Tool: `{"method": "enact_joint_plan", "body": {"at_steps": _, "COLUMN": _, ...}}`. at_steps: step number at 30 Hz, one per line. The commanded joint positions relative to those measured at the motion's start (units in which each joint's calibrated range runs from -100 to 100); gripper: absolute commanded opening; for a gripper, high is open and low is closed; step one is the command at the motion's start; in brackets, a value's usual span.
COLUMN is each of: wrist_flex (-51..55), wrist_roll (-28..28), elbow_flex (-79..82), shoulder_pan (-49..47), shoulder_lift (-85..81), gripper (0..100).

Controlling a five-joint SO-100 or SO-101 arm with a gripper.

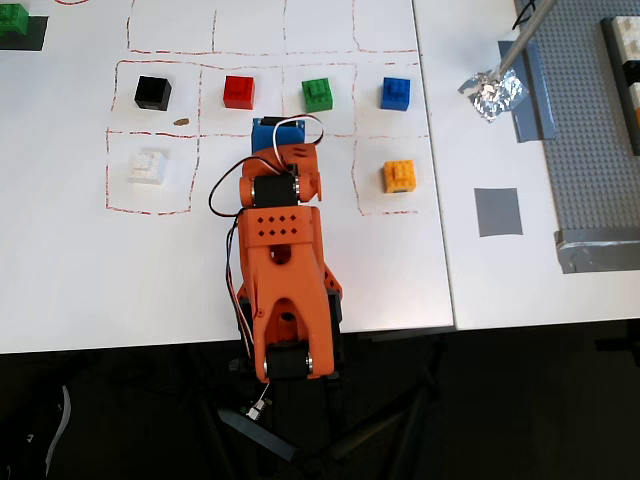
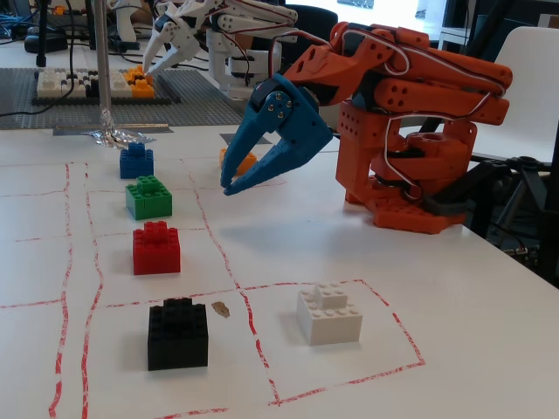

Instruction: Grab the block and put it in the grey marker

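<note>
In the fixed view the block [image 2: 156, 248] stands upright, studs up, roughly cube-shaped with no clear long axis, between black brick [image 2: 178, 333] and green brick [image 2: 148, 197] on the white table [image 2: 454, 332]. The folded arm's gripper [image 2: 229, 187] hangs shut, empty. The grey marker [image 1: 497, 212] lies well apart.

Red block [image 2: 156, 248] glossy moulded plastic w/ studs, black brick [image 2: 178, 333] same but shinier, gripper [image 2: 229, 186] matt blue 3D-printed plastic, arm [image 2: 410, 131] matt orange plastic, table [image 2: 454, 332] smooth white, foil wad [image 1: 492, 92] crinkled shiny metal, grey marker [image 1: 497, 212] flat matt.
</note>
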Motion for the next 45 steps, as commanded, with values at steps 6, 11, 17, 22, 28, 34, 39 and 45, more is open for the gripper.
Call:
{"method": "enact_joint_plan", "body": {"at_steps": 6, "wrist_flex": -1.78, "wrist_roll": 0.68, "elbow_flex": 0.9, "shoulder_pan": -0.83, "shoulder_lift": -0.94, "gripper": 0}}
{"method": "enact_joint_plan", "body": {"at_steps": 11, "wrist_flex": -1.78, "wrist_roll": 0.63, "elbow_flex": 0.9, "shoulder_pan": -0.83, "shoulder_lift": -0.94, "gripper": 0}}
{"method": "enact_joint_plan", "body": {"at_steps": 17, "wrist_flex": -1.78, "wrist_roll": 0.39, "elbow_flex": 0.9, "shoulder_pan": -0.83, "shoulder_lift": -0.94, "gripper": 0}}
{"method": "enact_joint_plan", "body": {"at_steps": 22, "wrist_flex": -1.78, "wrist_roll": 0.34, "elbow_flex": 0.9, "shoulder_pan": -0.92, "shoulder_lift": -0.94, "gripper": 0}}
{"method": "enact_joint_plan", "body": {"at_steps": 28, "wrist_flex": -1.78, "wrist_roll": 0.93, "elbow_flex": 0.9, "shoulder_pan": -1.45, "shoulder_lift": -0.94, "gripper": 0}}
{"method": "enact_joint_plan", "body": {"at_steps": 34, "wrist_flex": -1.78, "wrist_roll": 0.83, "elbow_flex": 0.9, "shoulder_pan": -1.71, "shoulder_lift": -0.94, "gripper": 0}}
{"method": "enact_joint_plan", "body": {"at_steps": 39, "wrist_flex": -1.78, "wrist_roll": 0.73, "elbow_flex": 0.9, "shoulder_pan": -1.62, "shoulder_lift": -0.94, "gripper": 0}}
{"method": "enact_joint_plan", "body": {"at_steps": 45, "wrist_flex": -1.21, "wrist_roll": 1.61, "elbow_flex": -0.01, "shoulder_pan": -1.09, "shoulder_lift": 0.0, "gripper": 0}}
